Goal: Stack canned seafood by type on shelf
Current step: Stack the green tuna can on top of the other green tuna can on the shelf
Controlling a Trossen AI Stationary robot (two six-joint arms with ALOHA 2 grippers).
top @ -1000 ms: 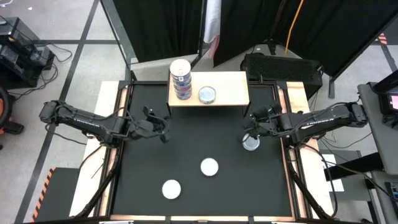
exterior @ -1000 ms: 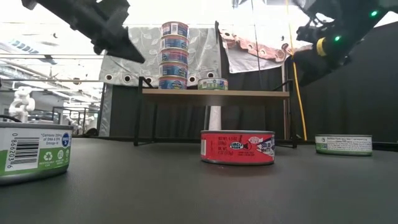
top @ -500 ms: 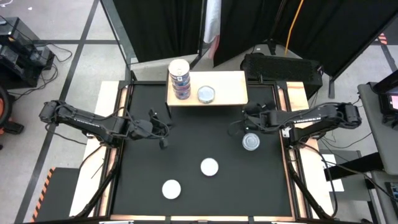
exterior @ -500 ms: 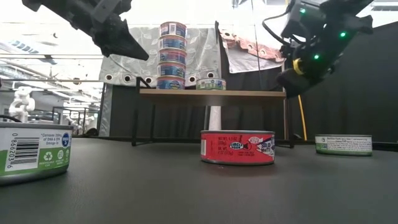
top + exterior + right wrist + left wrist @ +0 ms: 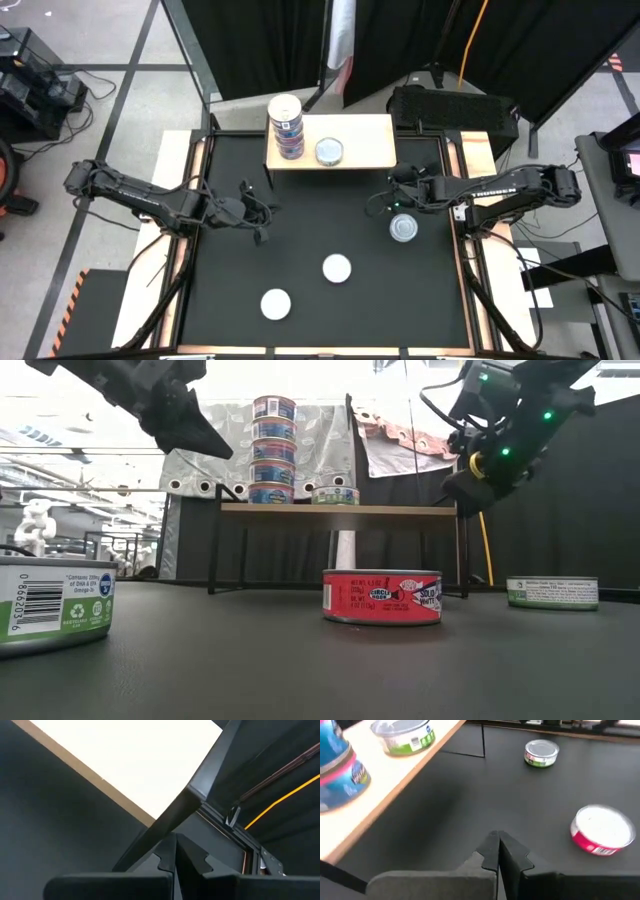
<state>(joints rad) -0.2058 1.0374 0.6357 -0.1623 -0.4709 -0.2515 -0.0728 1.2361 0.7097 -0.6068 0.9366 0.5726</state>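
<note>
One green tin lies beside right gripper.

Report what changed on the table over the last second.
The shelf, with its tin stack and single tin aboard, slid leftward. The right gripper, shut, moved in to the shelf's right leg; the left gripper, shut, eased slightly right and to the front. Neither holds anything. The three tins on the mat stayed put.

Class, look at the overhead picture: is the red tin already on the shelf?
No. The red tin sits on the black table, in front of the shelf.
</note>
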